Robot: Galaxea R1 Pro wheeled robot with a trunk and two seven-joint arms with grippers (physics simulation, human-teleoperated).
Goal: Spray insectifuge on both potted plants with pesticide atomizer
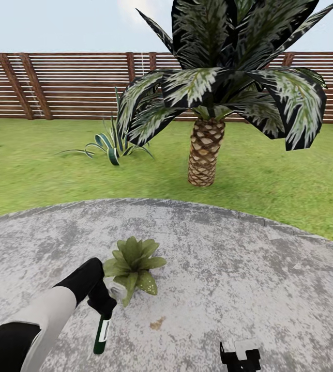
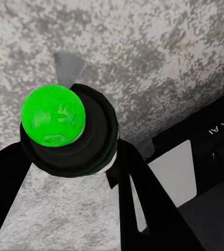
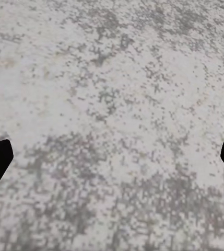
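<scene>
One potted plant (image 1: pixel 134 268) sits on the round paved patio (image 1: pixel 239 268). Left of the plant, the left gripper (image 1: pixel 103 305) has its jaws clamped on the pesticide atomizer (image 1: pixel 102 333), whose white nozzle end is in front of the leaves. Beyond the plant: agave (image 1: pixel 109 144), palm (image 1: pixel 206 155), slatted fence (image 1: pixel 58 85). Right of the plant, the right gripper (image 3: pixel 112 157) hangs over bare patio, jaws wide apart.

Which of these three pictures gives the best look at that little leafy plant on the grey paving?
The head view: the potted plant sits whole on the patio, just beyond the left gripper holding the atomizer. The wrist views look at paving, without its leaves.
</scene>
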